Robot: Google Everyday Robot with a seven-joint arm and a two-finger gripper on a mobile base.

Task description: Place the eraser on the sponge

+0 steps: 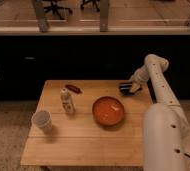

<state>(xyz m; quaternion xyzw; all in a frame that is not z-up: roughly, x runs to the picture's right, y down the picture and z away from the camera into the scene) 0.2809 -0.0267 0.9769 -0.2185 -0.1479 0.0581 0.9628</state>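
Observation:
My gripper (127, 88) hovers low over the far right corner of the wooden table (83, 145), just behind the orange bowl (108, 110). A small dark block sits right at the gripper's tip. It blends with the gripper, so I cannot tell whether it is the eraser. I also cannot tell whether it is held or resting on the table. No blue sponge shows; if it is there, the gripper hides it.
A dark red oblong item (73, 88) lies at the table's far left-centre. A small white bottle (66, 100) stands in front of it, with a white cup (41, 120) nearer the left front. My white arm (160, 125) fills the right side. A dark counter runs behind.

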